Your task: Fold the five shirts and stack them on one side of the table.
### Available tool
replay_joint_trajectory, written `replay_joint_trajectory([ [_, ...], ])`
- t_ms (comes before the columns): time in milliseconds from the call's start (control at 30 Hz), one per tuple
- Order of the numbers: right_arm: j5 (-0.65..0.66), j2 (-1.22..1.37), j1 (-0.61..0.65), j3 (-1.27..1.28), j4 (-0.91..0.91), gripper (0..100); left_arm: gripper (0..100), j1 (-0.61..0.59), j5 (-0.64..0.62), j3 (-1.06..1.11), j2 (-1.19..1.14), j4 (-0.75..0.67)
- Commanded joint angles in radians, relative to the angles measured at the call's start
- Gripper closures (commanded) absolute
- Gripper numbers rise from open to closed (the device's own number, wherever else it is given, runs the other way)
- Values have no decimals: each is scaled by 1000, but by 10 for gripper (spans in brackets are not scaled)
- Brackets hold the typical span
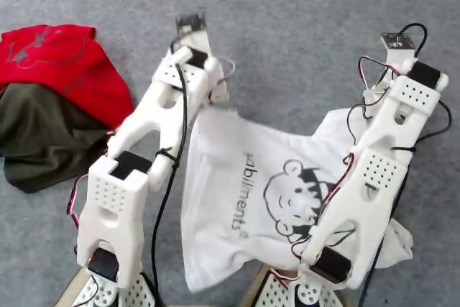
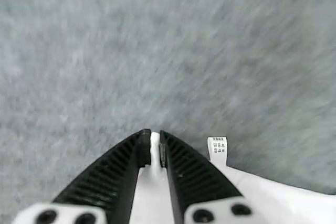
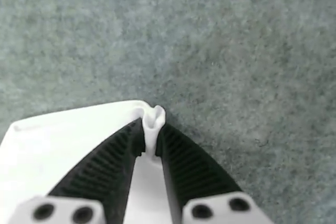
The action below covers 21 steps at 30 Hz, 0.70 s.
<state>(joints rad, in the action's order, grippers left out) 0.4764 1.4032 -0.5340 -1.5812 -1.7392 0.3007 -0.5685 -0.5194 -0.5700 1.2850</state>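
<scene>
- The white shirt (image 1: pixel 244 199) lies print up at mid-table, between the two arms.
- The left gripper (image 2: pixel 152 137) is clamped on its edge beside the label (image 2: pixel 217 147).
- The right gripper (image 3: pixel 152 116) pinches another fold of its edge.
- A red shirt (image 1: pixel 65 62) and a dark shirt (image 1: pixel 39 138) lie heaped on the grey table (image 1: pixel 302 34), beyond the left arm.

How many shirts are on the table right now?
3: a white shirt in the middle, a red shirt at the left, a dark shirt against it. More may hide beneath.
</scene>
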Motion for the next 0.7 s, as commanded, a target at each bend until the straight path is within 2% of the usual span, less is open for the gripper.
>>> replay_joint_trajectory([
  [0, -6, 8, -49, -5, 18, 985, 971, -31, -12, -166, 8, -6],
  [133, -8, 22, -49, -58, 29, 985, 971, -58, -6, -199, 8, -52],
  [267, -74, 41, -51, -93, 68, 985, 948, -77, -5, -171, -11, -66],
  [400, -91, 33, -69, -90, 74, 985, 759, -94, -15, -143, -32, -5],
  [467, -87, 35, -66, -90, 74, 985, 709, -108, -48, -145, -32, 41],
  [600, -84, 35, -66, -90, 74, 985, 723, -130, -63, -254, -32, 147],
  [667, -84, 35, -64, -90, 74, 985, 779, -114, -60, -328, -35, 216],
])
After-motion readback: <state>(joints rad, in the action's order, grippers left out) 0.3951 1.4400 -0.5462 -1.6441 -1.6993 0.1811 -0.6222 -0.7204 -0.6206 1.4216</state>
